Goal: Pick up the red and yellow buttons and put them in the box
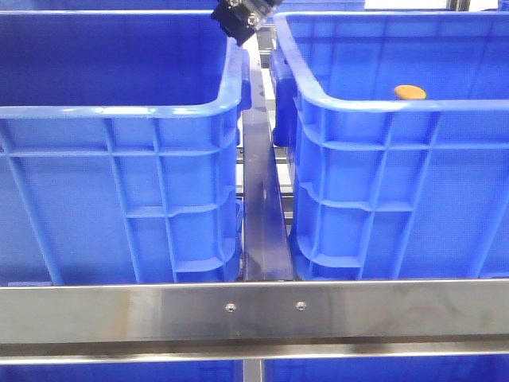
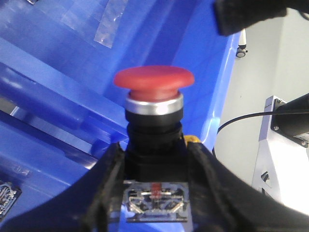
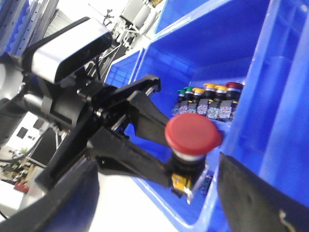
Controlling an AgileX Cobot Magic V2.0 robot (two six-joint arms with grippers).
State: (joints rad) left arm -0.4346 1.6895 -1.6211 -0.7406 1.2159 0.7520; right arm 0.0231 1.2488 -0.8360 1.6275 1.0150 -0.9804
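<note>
**Front view: two blue crates, one red button held between them**

Item 1. Left crate, blue plastic, ribbed outer walls, thick rolled rim. Stood at the left of the front view, behind a steel rail that ran across the foreground. Interior showed no contents from this angle.

Item 2. Steel divider, narrow, running away from the rail in the gap between the two crates.

Item 3. Left gripper, black fingers. In the left wrist view it was pinching the black body of a red button, a mushroom-capped switch with a silver collar, held upright between the fingers, with blue crate wall behind it. The right wrist view showed the same red button clamped in the same black gripper, above the near edge of a blue crate. A dark arm part showed at the top edge of the front view, over the gap.

Item 4. Right crate, alike in make. A yellow button showed just above its near rim. A row of assorted buttons, green, yellow and red caps, lay against a far inner wall in the right wrist view.

Item 5. Right gripper: only dark blurred finger edges visible; they were spread apart.
</note>
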